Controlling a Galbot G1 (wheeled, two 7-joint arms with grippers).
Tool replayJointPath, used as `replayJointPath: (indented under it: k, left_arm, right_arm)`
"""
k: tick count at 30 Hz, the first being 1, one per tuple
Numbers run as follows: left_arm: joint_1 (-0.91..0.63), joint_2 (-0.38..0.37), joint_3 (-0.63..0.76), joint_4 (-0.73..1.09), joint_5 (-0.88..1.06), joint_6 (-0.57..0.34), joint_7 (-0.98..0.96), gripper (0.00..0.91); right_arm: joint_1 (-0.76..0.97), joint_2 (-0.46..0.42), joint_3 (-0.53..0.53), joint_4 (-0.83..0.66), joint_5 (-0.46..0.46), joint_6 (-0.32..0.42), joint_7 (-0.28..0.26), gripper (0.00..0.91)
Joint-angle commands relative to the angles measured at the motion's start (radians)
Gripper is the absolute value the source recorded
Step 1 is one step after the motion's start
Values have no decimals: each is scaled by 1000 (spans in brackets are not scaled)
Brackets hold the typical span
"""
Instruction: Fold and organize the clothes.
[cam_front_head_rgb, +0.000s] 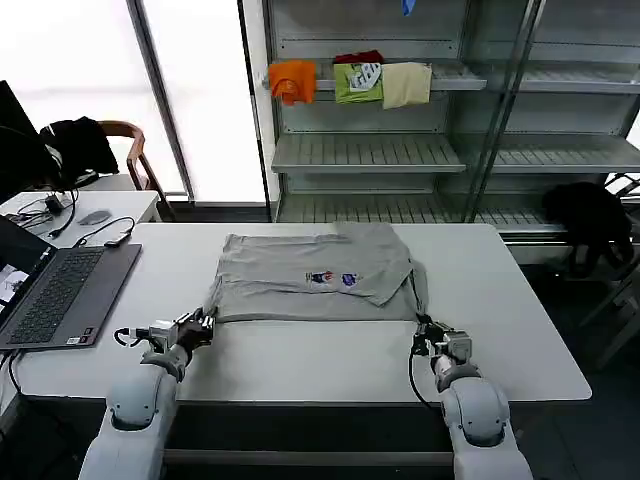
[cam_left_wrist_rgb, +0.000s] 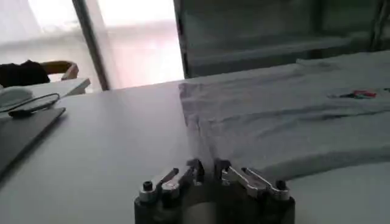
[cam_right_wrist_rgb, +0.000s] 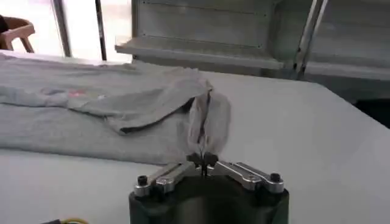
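A light grey top (cam_front_head_rgb: 318, 272) lies flat in the middle of the white table (cam_front_head_rgb: 300, 365), sleeves folded in, with a small multicoloured chest print (cam_front_head_rgb: 333, 278) facing up. My left gripper (cam_front_head_rgb: 207, 323) sits at the top's near left corner, its fingers closed on a pinch of the hem (cam_left_wrist_rgb: 208, 169). At the near right corner, my right gripper (cam_front_head_rgb: 424, 336) is shut on a bunched fold of the same grey top (cam_right_wrist_rgb: 91, 115), which rises from between the tips (cam_right_wrist_rgb: 202, 161).
An open laptop (cam_front_head_rgb: 60, 290) with cables lies at the table's left. Behind the table stands a metal shelf rack (cam_front_head_rgb: 370, 150) holding small orange, green and cream folded pieces. A black garment (cam_front_head_rgb: 590, 215) hangs at the right. A chair (cam_front_head_rgb: 125, 150) stands far left.
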Motion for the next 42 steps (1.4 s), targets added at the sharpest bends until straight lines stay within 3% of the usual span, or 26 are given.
replayJointPath:
  k: [1, 12, 22, 30, 42]
  left_arm:
    - [31, 4, 4, -35, 1, -1, 43, 0]
    - [163, 47, -47, -197, -2, -10, 78, 0]
    - [380, 75, -134, -356, -75, -27, 95, 0]
    - [522, 28, -205, -438, -139, -25, 84, 0]
    - [575, 8, -250, -442, -189, -28, 56, 0]
  right_arm:
    - [-13, -2, 0, 26, 8, -1, 2, 0]
    - [-159, -14, 14, 201, 48, -3, 11, 0]
    - [-349, -28, 13, 364, 39, -4, 12, 0]
    - [-452, -27, -2, 441, 3, -4, 16, 0]
    - [-509, -21, -47, 470, -67, -3, 14, 0]
